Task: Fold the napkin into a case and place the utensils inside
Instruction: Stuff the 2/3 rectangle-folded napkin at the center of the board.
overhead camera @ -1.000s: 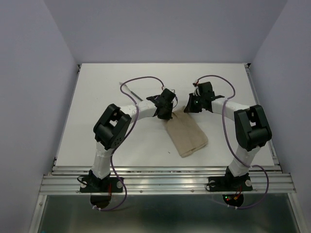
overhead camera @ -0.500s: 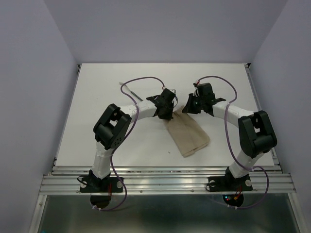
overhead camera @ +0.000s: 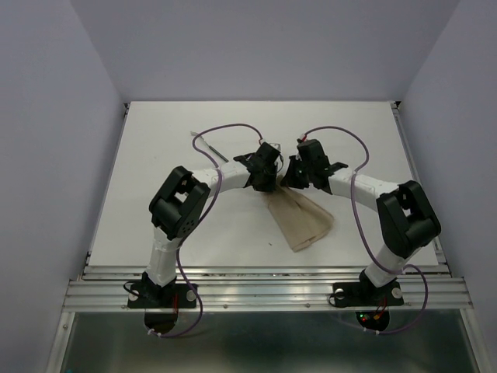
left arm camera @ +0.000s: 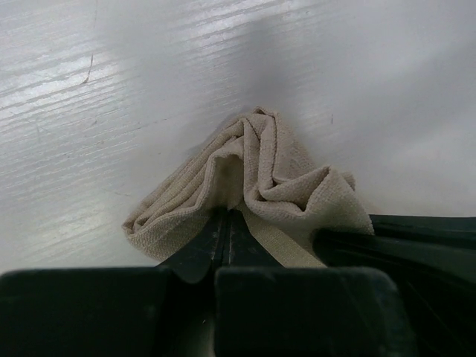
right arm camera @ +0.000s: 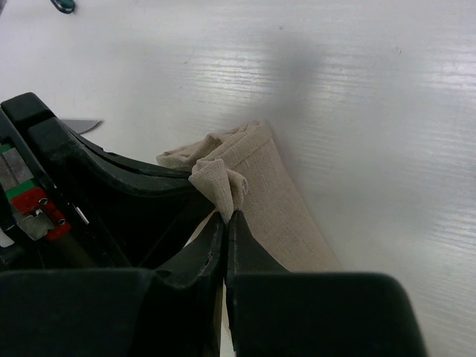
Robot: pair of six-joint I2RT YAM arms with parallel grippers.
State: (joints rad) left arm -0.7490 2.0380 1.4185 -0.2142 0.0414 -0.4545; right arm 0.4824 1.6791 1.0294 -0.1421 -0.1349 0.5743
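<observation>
The beige napkin (overhead camera: 304,222) lies at mid-table, its far end gathered up between the two grippers. My left gripper (overhead camera: 265,185) is shut on the cloth's far left corner. In the left wrist view the bunched napkin (left arm camera: 256,175) rises from the closed tips of the left gripper (left arm camera: 227,222). My right gripper (overhead camera: 290,180) sits close beside the left one and is shut on a small fold of the napkin (right arm camera: 279,197), with the closed tips of the right gripper (right arm camera: 227,218) pinching it. A slim grey utensil (overhead camera: 211,149) lies at the far left by the purple cable.
The left gripper's black body (right arm camera: 111,186) fills the left of the right wrist view, with a grey pointed tip (right arm camera: 82,125) behind it. The right gripper's body (left arm camera: 424,242) shows at the right of the left wrist view. Purple cables (overhead camera: 233,128) loop over both arms.
My right gripper has swung left toward the left gripper, carrying the napkin's far right corner over the cloth, which now looks narrower. The left gripper has stayed in place.
</observation>
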